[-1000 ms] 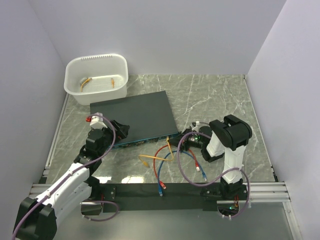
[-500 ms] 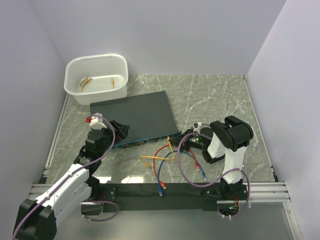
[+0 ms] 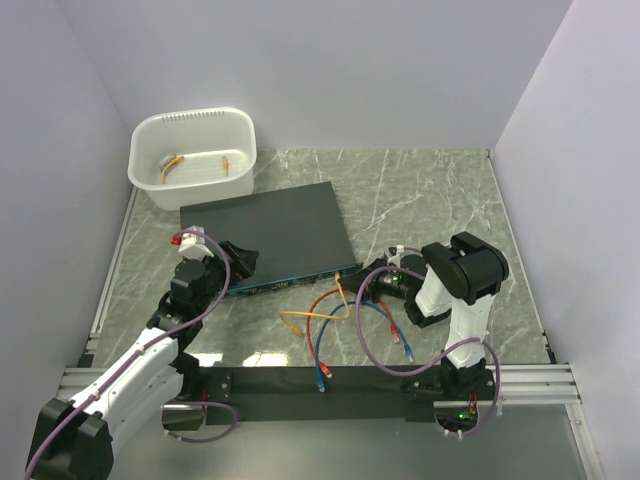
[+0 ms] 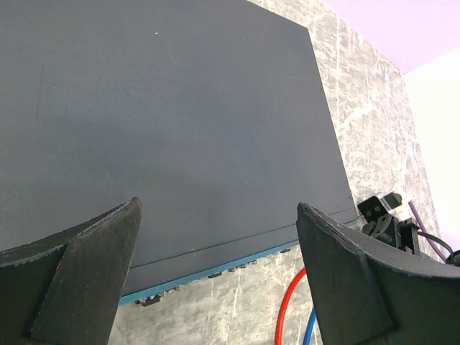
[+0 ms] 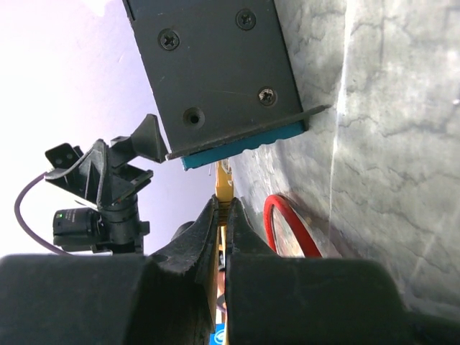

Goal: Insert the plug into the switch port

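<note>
Flat black box (image 3: 268, 232) is lying on the marble table (image 3: 425, 190), its teal face (image 3: 290, 281) pointing toward the arms, and a white tub (image 3: 190, 114) is sitting just behind its far-left corner. Over the box's near-left edge the left gripper (image 3: 243, 259) is hanging. At the near-right corner the right gripper (image 3: 366, 286) is sitting low, with a yellow cable (image 3: 310, 316) trailing from it beside a red cable (image 3: 313, 340) and a blue cable (image 3: 385, 315).
</note>
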Controlling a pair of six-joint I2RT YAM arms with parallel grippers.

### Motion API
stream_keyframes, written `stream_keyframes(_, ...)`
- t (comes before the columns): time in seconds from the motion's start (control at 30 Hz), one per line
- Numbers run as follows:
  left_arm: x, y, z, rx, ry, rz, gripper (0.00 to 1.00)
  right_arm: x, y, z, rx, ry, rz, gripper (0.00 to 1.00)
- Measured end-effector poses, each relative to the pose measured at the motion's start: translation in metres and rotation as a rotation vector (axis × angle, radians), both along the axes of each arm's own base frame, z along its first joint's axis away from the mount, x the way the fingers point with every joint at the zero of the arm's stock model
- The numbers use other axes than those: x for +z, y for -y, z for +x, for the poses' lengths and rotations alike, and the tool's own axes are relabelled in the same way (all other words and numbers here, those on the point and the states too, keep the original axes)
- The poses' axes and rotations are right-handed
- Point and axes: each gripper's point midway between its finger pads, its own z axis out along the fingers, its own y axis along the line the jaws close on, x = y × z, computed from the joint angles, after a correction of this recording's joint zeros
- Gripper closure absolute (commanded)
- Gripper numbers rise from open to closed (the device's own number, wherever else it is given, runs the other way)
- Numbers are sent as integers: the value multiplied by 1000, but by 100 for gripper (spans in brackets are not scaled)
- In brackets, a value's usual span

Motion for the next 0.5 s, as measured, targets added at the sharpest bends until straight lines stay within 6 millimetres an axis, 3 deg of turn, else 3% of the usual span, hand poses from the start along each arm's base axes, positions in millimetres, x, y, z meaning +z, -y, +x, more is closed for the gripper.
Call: stream_keyframes(0.5,-4,-1,-1,3,-7,4,4,1,-4,0,14,-7,5,100)
